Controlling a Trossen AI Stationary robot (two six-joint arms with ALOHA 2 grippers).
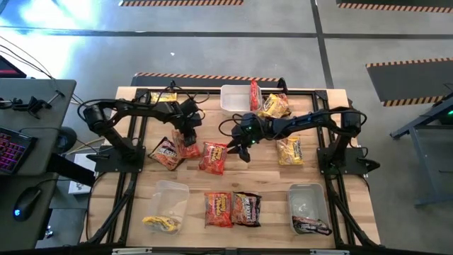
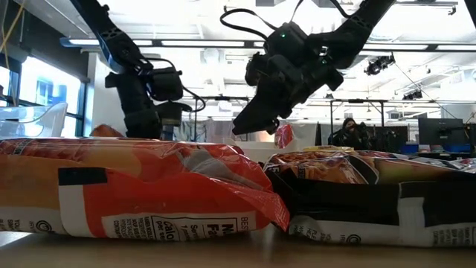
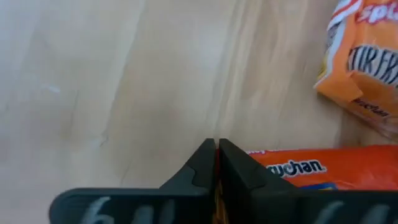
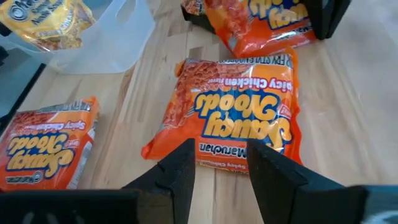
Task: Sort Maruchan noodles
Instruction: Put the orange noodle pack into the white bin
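1. Nearest the table's front edge, two noodle packets lie flat side by side: a red-orange front packet point(image 1: 219, 209) and a dark brown front packet point(image 1: 247, 208); each has its long axis running front to back; in the low view they fill the foreground, edges touching.
2. To either side of that pair stand two clear tubs; the left tub point(image 1: 170, 192) holds a yellow packet point(image 1: 161, 223) lying across it at a slant; the right tub point(image 1: 306, 196) holds a dark packet point(image 1: 311, 226) at its near end, long axis across the tub.
3. At mid-table my right gripper point(image 4: 216, 165) hangs just above an orange Saucy Noods packet point(image 1: 214, 157); my fingers stand apart and hold nothing; the packet's long axis runs roughly front to back, slightly tilted, and its print reads upside down from my wrist.
4. Just left of it, my left gripper point(image 3: 217, 163) is down at table level with its fingers pressed together, pinching the edge of a red-orange packet point(image 3: 323, 171); beside it lies an orange and dark packet point(image 1: 166, 153), turned on a diagonal.
5. To the right at mid-table, a yellow side packet point(image 1: 290, 150) lies with its long axis front to back.
6. Farthest back, a third clear tub point(image 1: 232, 99) sits at the rear edge; a red packet point(image 1: 254, 94) stands on edge against it, a crumpled yellow packet point(image 1: 274, 106) lies just beside, and another yellow rear packet point(image 1: 163, 97) rests well to the left.
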